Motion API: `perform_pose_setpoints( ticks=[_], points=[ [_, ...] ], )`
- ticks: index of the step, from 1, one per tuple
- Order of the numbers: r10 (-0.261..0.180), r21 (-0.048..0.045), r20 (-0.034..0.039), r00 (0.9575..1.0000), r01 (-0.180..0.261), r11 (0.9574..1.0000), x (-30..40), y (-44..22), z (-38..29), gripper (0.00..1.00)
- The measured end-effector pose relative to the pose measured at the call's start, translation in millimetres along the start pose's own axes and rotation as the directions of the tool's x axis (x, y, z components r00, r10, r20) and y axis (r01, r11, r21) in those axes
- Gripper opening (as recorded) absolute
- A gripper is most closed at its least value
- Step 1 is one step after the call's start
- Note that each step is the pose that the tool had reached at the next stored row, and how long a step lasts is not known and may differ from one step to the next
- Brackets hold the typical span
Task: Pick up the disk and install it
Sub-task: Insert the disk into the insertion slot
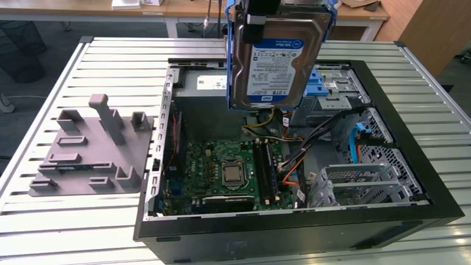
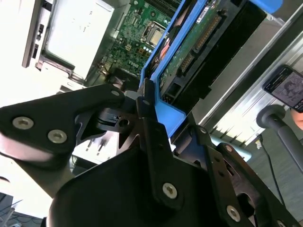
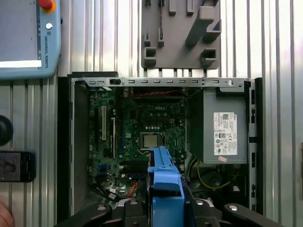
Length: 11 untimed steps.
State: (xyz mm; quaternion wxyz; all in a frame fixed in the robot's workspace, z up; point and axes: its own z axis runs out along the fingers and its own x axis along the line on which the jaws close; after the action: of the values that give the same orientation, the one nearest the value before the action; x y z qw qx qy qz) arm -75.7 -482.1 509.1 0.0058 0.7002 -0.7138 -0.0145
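The end effector (image 1: 259, 16) pinches the disk (image 1: 278, 61) by its upper end and holds it upright in the upper centre of the exterior view. The label faces the camera, and the drive hangs clear above the open computer case (image 1: 423, 182). A blue bracket (image 1: 234, 61) runs down the drive's sides.

In the second wrist view the dark fingers (image 2: 149, 127) are pressed against the bracket's edge, and the disk's green circuit side (image 2: 189, 52) shows just beyond them. From that angle it is hard to tell whether the fingers bear on the metal body or on the plastic alone.

Beneath the suspended drive, the motherboard (image 1: 220, 171) lies flat on the floor of the case with its processor socket (image 1: 233, 172) exposed. A grey power-supply box (image 1: 206, 83) sits against the case's far wall, partly behind the disk. A perforated metal drive cage (image 1: 368, 182) occupies the case's lower right corner.

A grey fixture plate (image 1: 88, 149) with raised blocks rests on the slatted table (image 1: 74, 232) at the exterior view's left, beside the case. In the first wrist view a teach pendant (image 3: 26, 38) lies on the table next to the case.
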Motion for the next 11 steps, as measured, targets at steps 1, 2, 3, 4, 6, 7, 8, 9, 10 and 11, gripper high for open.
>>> perform_pose_setpoints(
  ticks=[1,2,3,4,6,7,8,9,10,11],
  points=[
    [0.000,0.0000,-0.0001,1.0000,0.000,1.0000,3.2,-0.1,0.0,0.36],
    [0.000,0.0000,-0.0001,1.0000,0.000,1.0000,6.5,-0.1,0.1,0.36],
    [0.000,0.0001,0.0002,1.0000,0.000,1.0000,9.8,-0.2,0.3,0.36],
    [0.000,0.0000,0.0000,1.0000,0.000,1.0000,13.1,-0.3,0.3,0.36],
    [0.000,0.0000,-0.0001,1.0000,0.000,1.0000,19.4,-0.4,0.4,0.36],
    [0.000,0.0001,0.0001,1.0000,0.000,1.0000,21.3,-0.4,0.4,0.36],
    [0.000,0.0000,0.0000,1.0000,0.000,1.0000,22.2,-0.4,0.4,0.36],
    [0.000,0.0000,-0.0001,1.0000,0.000,1.0000,22.4,-0.4,0.3,0.36],
    [0.000,0.0000,-0.0001,1.0000,0.000,1.0000,22.4,-0.4,0.4,0.36],
    [0.000,0.0000,0.0000,1.0000,0.000,1.0000,22.5,-0.4,0.4,0.36]
  ],
)
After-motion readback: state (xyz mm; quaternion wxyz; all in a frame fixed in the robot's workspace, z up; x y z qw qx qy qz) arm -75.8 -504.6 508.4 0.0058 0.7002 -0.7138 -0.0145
